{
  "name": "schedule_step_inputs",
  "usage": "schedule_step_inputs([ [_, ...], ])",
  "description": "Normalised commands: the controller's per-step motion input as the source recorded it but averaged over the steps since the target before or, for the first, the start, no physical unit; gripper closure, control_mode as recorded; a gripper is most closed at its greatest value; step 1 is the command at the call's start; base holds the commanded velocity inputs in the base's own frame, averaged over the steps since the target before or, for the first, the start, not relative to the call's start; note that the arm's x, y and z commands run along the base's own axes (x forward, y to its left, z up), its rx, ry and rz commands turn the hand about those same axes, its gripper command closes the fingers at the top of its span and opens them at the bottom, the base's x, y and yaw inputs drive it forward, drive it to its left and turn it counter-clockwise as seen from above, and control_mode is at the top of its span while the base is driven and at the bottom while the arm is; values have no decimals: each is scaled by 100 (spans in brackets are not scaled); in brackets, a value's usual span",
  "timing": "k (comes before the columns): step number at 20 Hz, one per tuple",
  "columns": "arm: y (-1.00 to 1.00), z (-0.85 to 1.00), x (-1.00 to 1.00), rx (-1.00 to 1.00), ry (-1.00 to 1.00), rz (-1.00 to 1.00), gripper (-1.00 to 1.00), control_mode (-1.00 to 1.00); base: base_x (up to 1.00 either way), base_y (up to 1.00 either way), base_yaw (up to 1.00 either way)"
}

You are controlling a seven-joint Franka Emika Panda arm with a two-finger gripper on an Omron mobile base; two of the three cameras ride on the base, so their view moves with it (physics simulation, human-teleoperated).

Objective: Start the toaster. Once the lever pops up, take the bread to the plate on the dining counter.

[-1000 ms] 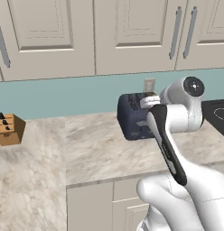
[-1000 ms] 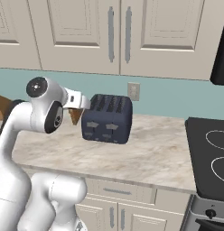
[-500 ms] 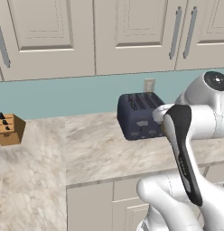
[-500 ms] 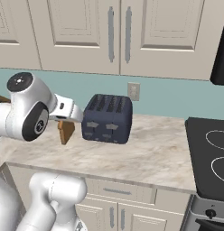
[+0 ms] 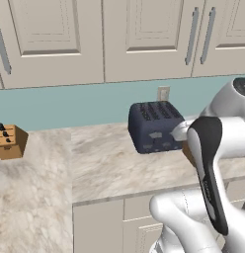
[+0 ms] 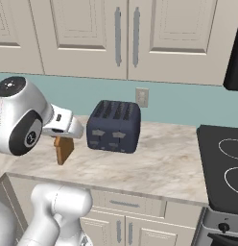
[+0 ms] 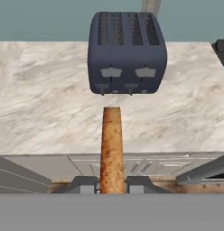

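Item: gripper (image 7: 112, 184), jaws clamped on the bread (image 7: 112, 149), slice held edge-on above the near counter edge. Toaster (image 6: 114, 126) stood at the far side near the wall outlet (image 6: 141, 97), knife block (image 5: 11, 141) far left. No legible brands or writing.

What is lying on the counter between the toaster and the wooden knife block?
Nothing: in the left base view the stretch of marbled counter between the toaster and the knife block is bare stone.
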Motion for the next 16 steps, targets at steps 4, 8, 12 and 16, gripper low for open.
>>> schedule_step_inputs([
  [4,0,0,-21,0,1,0,100,-100,0,0,0],
  [8,0,0,-20,0,0,0,100,-100,0,0,0],
  [12,0,0,-21,0,0,0,100,-100,0,0,0],
  [16,0,0,-5,0,0,0,100,100,-21,0,0],
])
